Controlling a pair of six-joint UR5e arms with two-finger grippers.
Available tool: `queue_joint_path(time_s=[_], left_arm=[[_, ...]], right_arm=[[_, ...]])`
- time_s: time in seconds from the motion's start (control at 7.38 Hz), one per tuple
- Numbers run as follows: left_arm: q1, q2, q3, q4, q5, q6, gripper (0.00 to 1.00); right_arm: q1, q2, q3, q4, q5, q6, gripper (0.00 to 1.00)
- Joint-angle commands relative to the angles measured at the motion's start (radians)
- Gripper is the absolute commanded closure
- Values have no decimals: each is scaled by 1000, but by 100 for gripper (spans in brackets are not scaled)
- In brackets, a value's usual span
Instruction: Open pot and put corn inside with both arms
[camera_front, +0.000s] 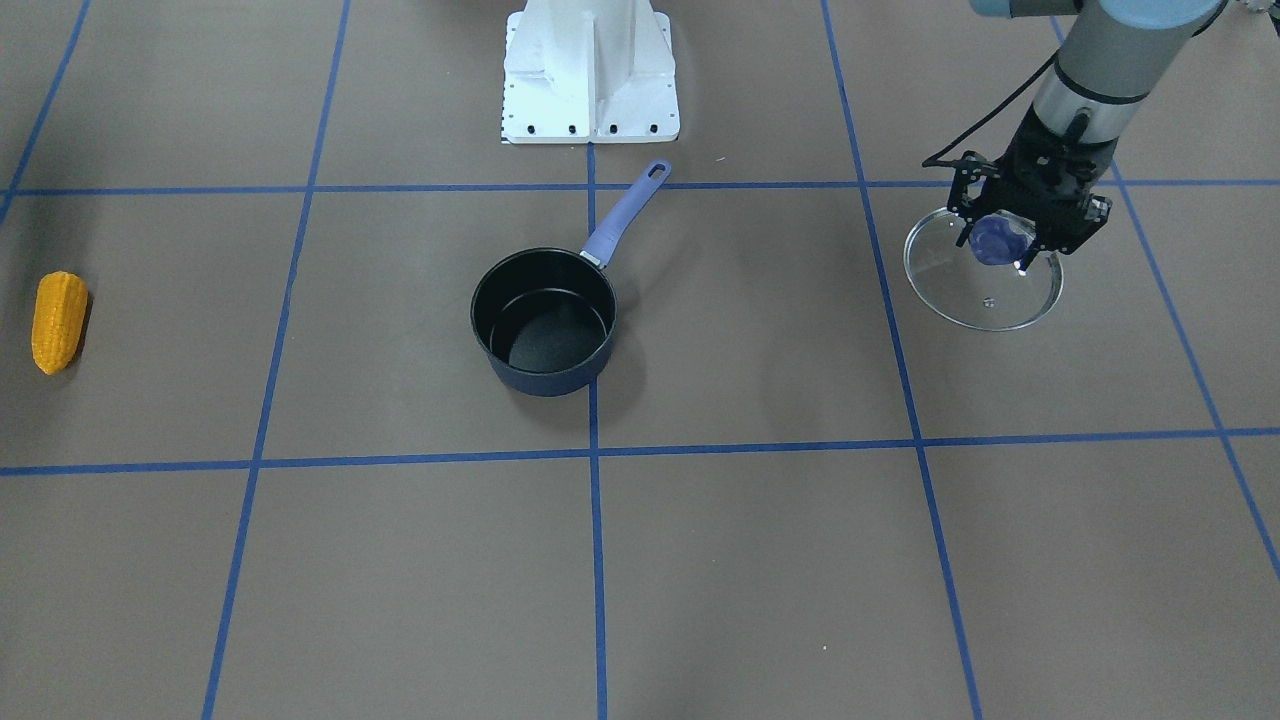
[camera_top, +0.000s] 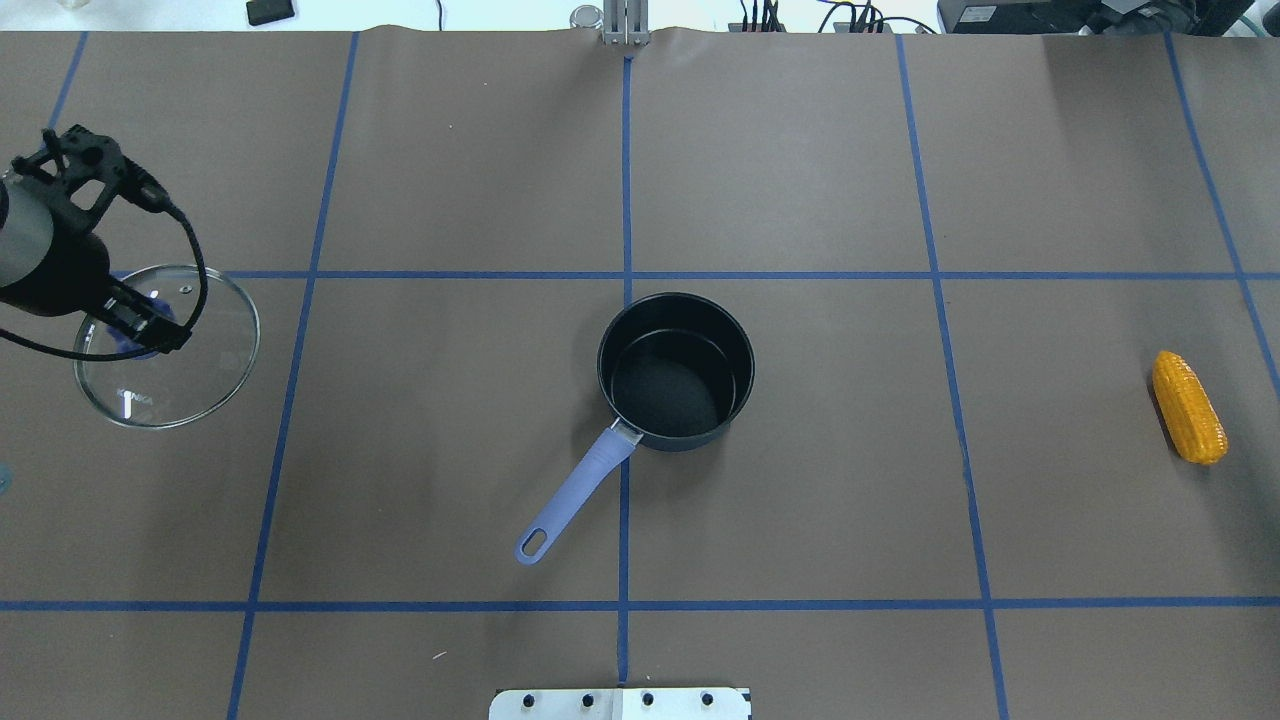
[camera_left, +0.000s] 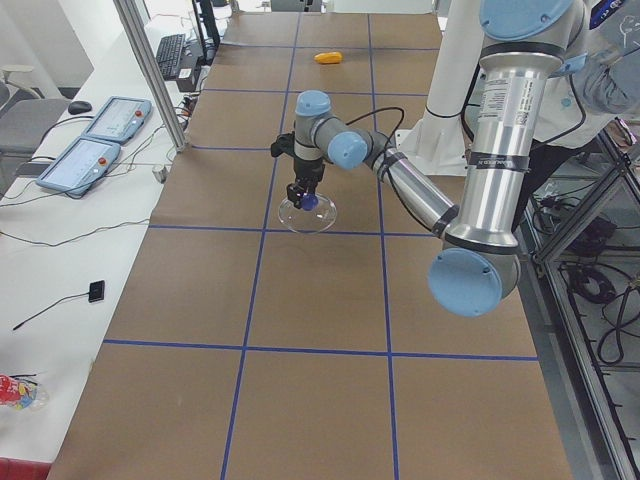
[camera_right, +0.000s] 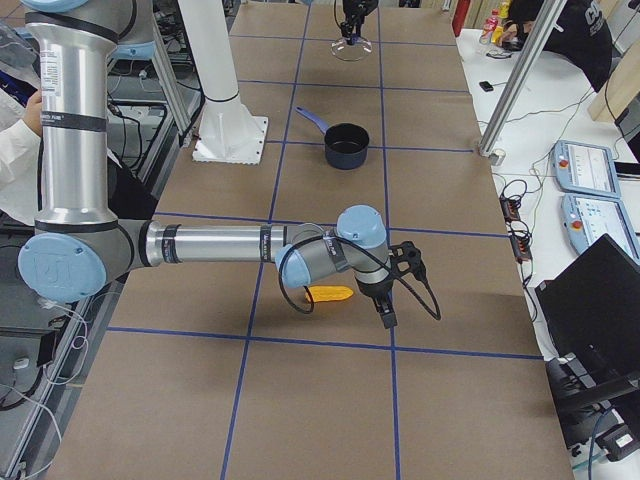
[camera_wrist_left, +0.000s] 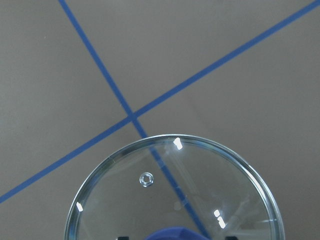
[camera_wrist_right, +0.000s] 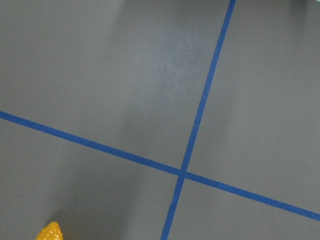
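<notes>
The dark navy pot (camera_front: 545, 320) stands open and empty at the table's middle (camera_top: 675, 370), its lavender handle (camera_top: 575, 495) pointing toward the robot base. My left gripper (camera_front: 1000, 245) is shut on the lavender knob of the glass lid (camera_front: 985, 290), far to the pot's left (camera_top: 165, 345). The lid hangs clear of the table. The lid fills the bottom of the left wrist view (camera_wrist_left: 170, 195). The orange-yellow corn (camera_front: 58, 320) lies flat at the far right (camera_top: 1188, 406). My right gripper (camera_right: 385, 310) hangs beside the corn (camera_right: 328, 294). I cannot tell if it is open.
The white base plate (camera_front: 590, 75) stands behind the pot. Blue tape lines grid the brown table. Teach pendants lie on the side bench (camera_right: 585, 165). The corn's tip shows at the right wrist view's lower left (camera_wrist_right: 50, 232).
</notes>
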Motion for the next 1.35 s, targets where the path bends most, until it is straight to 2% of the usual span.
queue_joint_path(time_s=[0.0, 0.27, 0.54, 0.68, 1.08, 1.22], left_arm=[[5, 122, 27, -147, -65, -107, 92], [19, 245, 76, -354, -66, -119, 92], [24, 256, 255, -589, -61, -120, 92], [24, 254, 306, -658, -58, -125, 92], [25, 236, 343, -662, -55, -114, 89], [25, 224, 357, -662, -55, -111, 82]], right_arm=[[0, -1, 0, 0, 2, 0, 0], [-2, -1, 0, 0, 2, 0, 0], [-2, -1, 0, 0, 2, 0, 0], [-2, -1, 0, 0, 2, 0, 0], [-3, -1, 0, 0, 1, 0, 0], [-3, -1, 0, 0, 1, 0, 0]])
